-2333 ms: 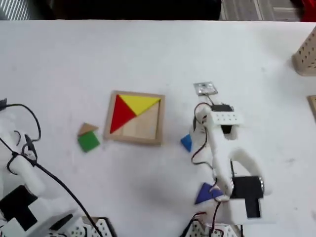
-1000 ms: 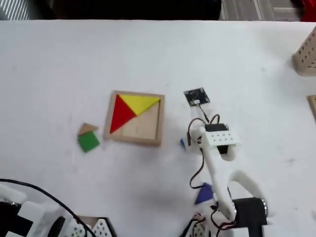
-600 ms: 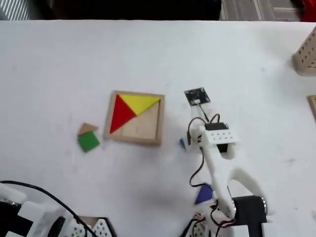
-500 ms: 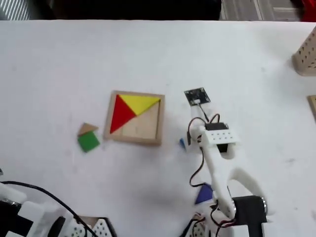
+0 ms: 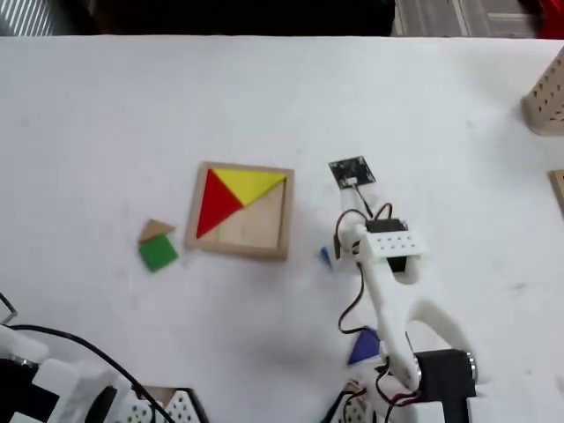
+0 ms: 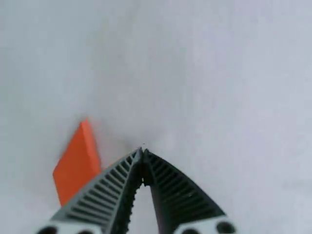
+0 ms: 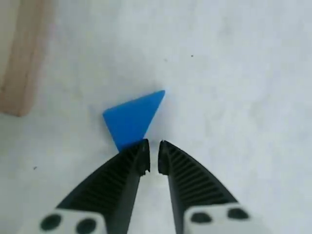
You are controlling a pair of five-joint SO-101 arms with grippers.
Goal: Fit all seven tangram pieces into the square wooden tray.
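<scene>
Blue triangle [image 7: 131, 119] awaits pickup: right end effector [image 7: 153, 146], barely parted and empty, likely needs to widen, grasp, then reach the tray [image 5: 288, 211].

Nothing legible on screen right now, no letters, numbers or signs to read on the wooden tray [image 5: 236, 251], the bench [image 5: 132, 115], or the small dark board [image 5: 351, 172] at the tray's two o'clock.

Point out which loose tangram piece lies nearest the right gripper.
The light blue triangle, lying just ahead of the right gripper. The darker blue triangle lies back by the arm's base; the green square lies beyond the tray.
</scene>
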